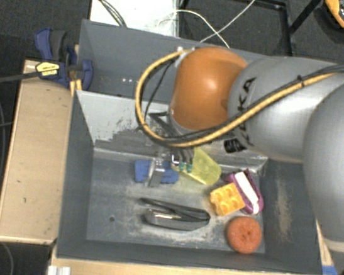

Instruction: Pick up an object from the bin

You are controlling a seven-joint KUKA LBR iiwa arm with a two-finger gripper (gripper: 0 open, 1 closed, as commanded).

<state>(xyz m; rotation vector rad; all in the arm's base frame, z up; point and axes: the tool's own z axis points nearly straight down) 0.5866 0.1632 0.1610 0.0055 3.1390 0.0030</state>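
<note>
- Gripper (159,167) hangs low near the back of the bin (77,177), under the arm's orange cover (204,87); I cannot tell whether it is apart or together.
- A small blue thing (142,171) lies right at its tip, with blue showing on either side.
- Just to the right sit a pale yellow-green block (204,169), a yellow block (227,200) and a purple-and-white piece (248,192).
- A dark tool (173,216) lies in front, and an orange ball (245,233) sits at the front right.
</note>
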